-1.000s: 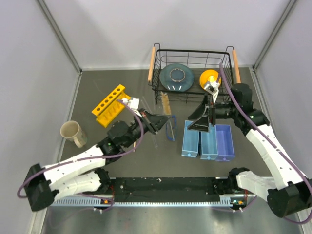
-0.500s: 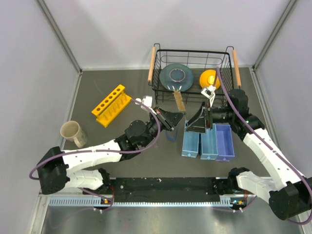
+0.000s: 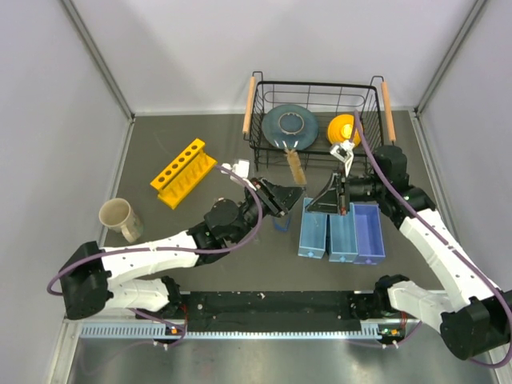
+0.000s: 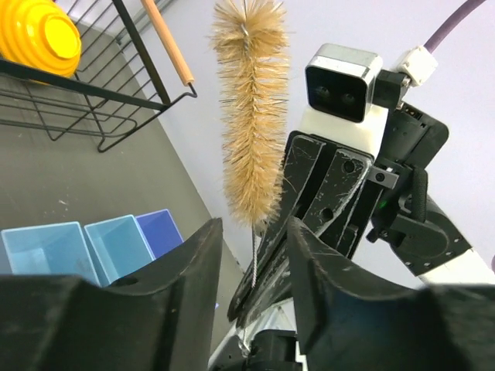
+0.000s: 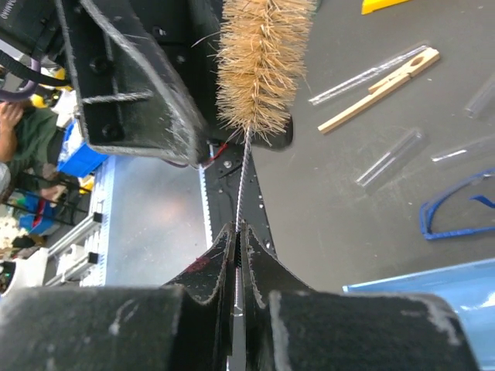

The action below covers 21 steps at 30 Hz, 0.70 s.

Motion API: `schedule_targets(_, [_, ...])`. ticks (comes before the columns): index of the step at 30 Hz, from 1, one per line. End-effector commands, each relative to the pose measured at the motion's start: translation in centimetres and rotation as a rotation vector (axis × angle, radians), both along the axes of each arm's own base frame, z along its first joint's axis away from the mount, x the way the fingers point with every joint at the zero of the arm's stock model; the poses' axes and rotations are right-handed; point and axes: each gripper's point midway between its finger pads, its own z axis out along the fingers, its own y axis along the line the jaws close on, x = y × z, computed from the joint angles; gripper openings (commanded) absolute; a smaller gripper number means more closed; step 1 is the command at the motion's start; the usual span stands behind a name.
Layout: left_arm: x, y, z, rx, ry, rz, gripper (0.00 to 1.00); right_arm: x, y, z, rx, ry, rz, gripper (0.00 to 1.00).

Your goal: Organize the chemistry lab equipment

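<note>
A tan bristle brush (image 3: 296, 166) on a twisted wire stem hangs in the air between the arms, its head (image 4: 251, 116) pointing toward the basket. My right gripper (image 5: 238, 228) is shut on the wire stem below the bristles (image 5: 259, 62). My left gripper (image 4: 254, 232) stands open around the same wire, with a gap on both sides. On the mat lie the wooden clamp (image 5: 379, 91), glass tubes (image 5: 390, 157) and the blue-rimmed safety glasses (image 5: 456, 209). The yellow rack (image 3: 182, 172) stands at the left.
A wire basket (image 3: 316, 88) at the back holds a blue plate (image 3: 290, 126) and a yellow ribbed piece (image 3: 344, 128). Three blue bins (image 3: 342, 230) sit under the right gripper (image 3: 310, 206). A beige mug (image 3: 120, 218) stands at the far left.
The left arm carried the brush rightward to the right gripper. The right gripper closed on the wire stem, and the left gripper's jaws came apart.
</note>
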Motion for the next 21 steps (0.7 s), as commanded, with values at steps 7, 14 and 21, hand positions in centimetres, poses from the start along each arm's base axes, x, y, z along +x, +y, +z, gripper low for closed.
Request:
schedule_targets(7, [-1.2, 8.0, -0.9, 0.258, -0.12, 0.137, 0.83, 2.6, -6.8, -3.8, -0.472, -0.361, -0.123, 0.0])
schedule_targets(14, [-2.4, 13.8, -7.1, 0.554, -0.054, 0.195, 0.96, 1.1, -15.3, -8.0, -0.936, -0.421, -0.159, 0.0])
schedule_targets(21, [-3.9, 15.4, -12.8, 0.642, 0.051, 0.155, 0.96, -3.0, -22.7, -11.3, -1.168, -0.222, -0.18, 0.0])
